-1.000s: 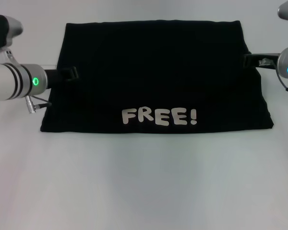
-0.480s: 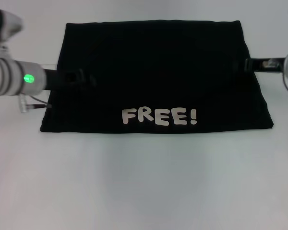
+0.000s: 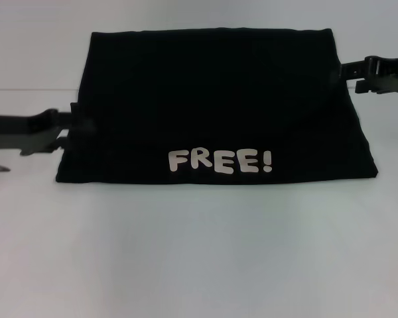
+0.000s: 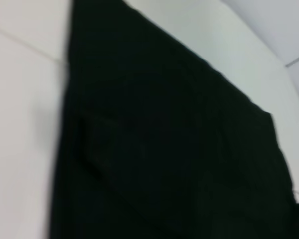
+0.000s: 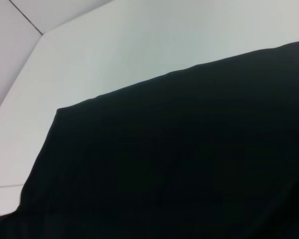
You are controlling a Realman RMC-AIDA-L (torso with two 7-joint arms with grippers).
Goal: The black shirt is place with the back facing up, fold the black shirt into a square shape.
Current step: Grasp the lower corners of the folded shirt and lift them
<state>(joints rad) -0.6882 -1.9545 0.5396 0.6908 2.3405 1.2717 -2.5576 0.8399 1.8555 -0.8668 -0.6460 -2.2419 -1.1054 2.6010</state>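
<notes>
The black shirt (image 3: 212, 106) lies flat on the white table (image 3: 199, 252), folded into a wide block that reads as a trapezoid from the head view: a shorter far edge, a longer near edge, and 2 sloping sides. Its cloth is plain and dark, smooth across the top with no obvious bunching, and the white cartoon word "FREE!" (image 3: 220, 161) sits face up just inside the near edge, roughly centred. It rests in the far half of the table, well back from the robot. The left gripper (image 3: 79, 124) comes in low from the left and its tip meets the shirt's left edge about halfway along that side; its fingers are apart, with no cloth between them. The right gripper (image 3: 348, 71) reaches in from the right and sits at the shirt's right edge, nearer the far corner; here too the fingers are apart. The left wrist view shows only the dark cloth (image 4: 159, 149) stretching across the pale table (image 4: 20, 124), and the right wrist view shows the same shirt (image 5: 179, 164) with one straight edge against the table (image 5: 139, 45).
</notes>
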